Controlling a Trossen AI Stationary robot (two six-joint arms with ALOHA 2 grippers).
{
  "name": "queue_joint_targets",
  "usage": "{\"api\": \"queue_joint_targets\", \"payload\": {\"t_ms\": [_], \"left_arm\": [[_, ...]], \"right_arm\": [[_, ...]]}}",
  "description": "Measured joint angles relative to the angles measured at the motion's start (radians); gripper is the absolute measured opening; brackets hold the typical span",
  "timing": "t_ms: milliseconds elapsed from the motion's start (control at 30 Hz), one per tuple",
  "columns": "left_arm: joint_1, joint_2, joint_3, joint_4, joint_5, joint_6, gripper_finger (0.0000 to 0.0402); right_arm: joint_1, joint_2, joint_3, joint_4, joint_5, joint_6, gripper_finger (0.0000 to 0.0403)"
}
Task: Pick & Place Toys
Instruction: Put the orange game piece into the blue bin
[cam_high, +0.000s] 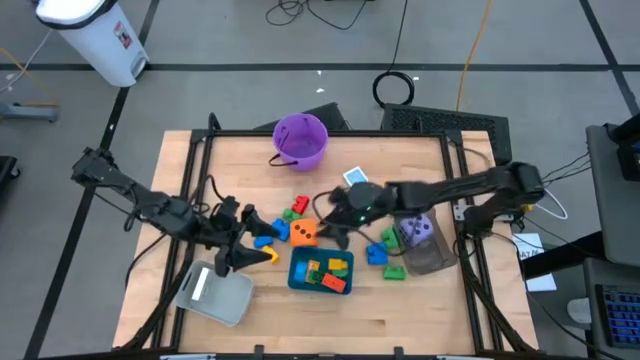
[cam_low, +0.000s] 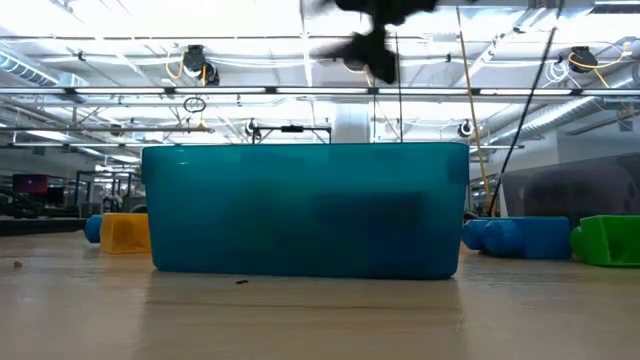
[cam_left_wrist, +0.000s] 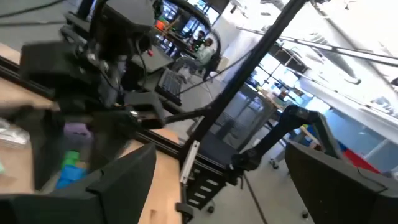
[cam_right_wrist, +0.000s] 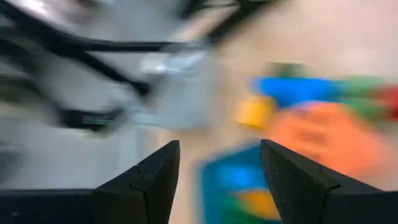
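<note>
Hovering right hand (cam_high: 338, 228) open, beside orange die (cam_high: 304, 233)

Bright overhead light (wrist views blurred)

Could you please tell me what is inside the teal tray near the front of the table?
From above, the teal tray holds several small bricks: green, yellow, orange and red ones. Whatever lies beneath them is covered, and the low view shows only the tray's opaque wall.

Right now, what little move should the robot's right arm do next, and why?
Probably move the right gripper away from the orange die toward the blue card. Its fingers are open and empty, and it hovers beside the die, just above the teal tray that already holds bricks. The blurred wrist view makes this only a guess.
</note>
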Motion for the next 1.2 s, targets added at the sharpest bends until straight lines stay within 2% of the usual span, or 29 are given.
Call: {"api": "queue_joint_targets", "payload": {"t_ms": [167,233,367,433,667,1000,1200], "left_arm": [[0.034,0.0,0.0,-0.024,-0.002,0.003,0.0365],[0.051,0.0,0.0,-0.041,-0.003,0.003,0.0365],[0.085,0.0,0.0,-0.054,-0.003,0.01,0.0365],[0.105,0.0,0.0,-0.054,-0.002,0.022,0.0365],[0.168,0.0,0.0,-0.053,-0.002,0.022,0.0365],[0.199,0.0,0.0,-0.054,0.0,0.019,0.0365],[0.203,0.0,0.0,-0.056,0.0,0.014,0.0365]], "right_arm": [[-0.044,-0.135,0.001,-0.44,0.349,-0.128,0.0215],[-0.073,-0.156,0.0,-0.599,0.423,-0.115,0.0215],[-0.161,-0.15,-0.001,-0.81,0.416,-0.029,0.0215],[-0.207,-0.133,-0.001,-0.851,0.403,-0.004,0.0215],[-0.314,-0.042,-0.001,-0.841,0.29,-0.098,0.0215],[-0.352,0.087,-0.001,-0.845,0.287,-0.242,0.0215],[-0.362,0.111,-0.001,-0.836,0.29,-0.266,0.0216]]}}
